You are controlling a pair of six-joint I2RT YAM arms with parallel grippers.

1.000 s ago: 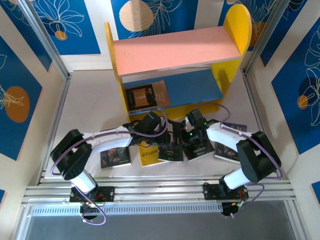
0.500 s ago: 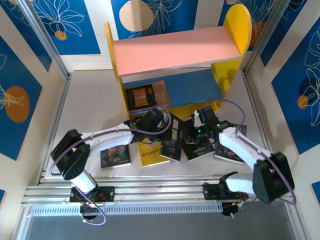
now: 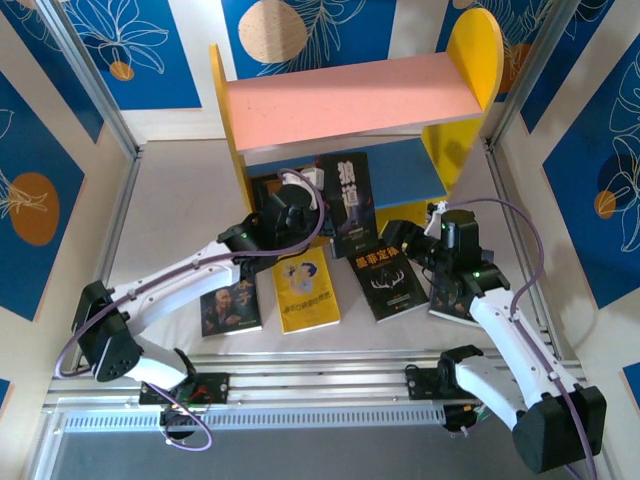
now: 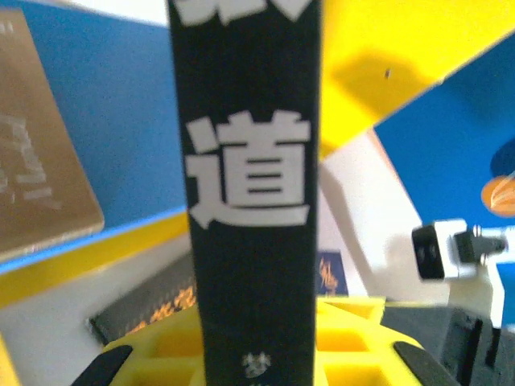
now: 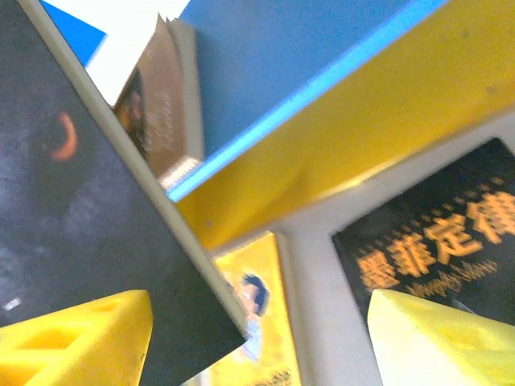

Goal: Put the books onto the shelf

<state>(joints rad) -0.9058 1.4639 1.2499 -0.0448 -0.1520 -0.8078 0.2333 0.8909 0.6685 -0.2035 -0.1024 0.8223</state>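
The left arm's jaws (image 4: 256, 366) were clamped on the lower end of a black book (image 3: 350, 195), its long axis running from the arms toward the shelf (image 3: 350, 95) and its white-lettered title end leading, in front of the blue lower board (image 3: 405, 168). Its matte cover faced the overhead camera. A brown-covered book (image 4: 40, 177) lay on that board. The right arm's jaws (image 5: 261, 301) stood apart above the table (image 3: 180, 210), near the antler book (image 3: 388, 280) and the yellow book (image 3: 305, 290).

Black book (image 3: 351, 195) with white characters, yellow cartoon-figure book (image 3: 306, 291), pink, blue and yellow shelf (image 3: 350, 98)
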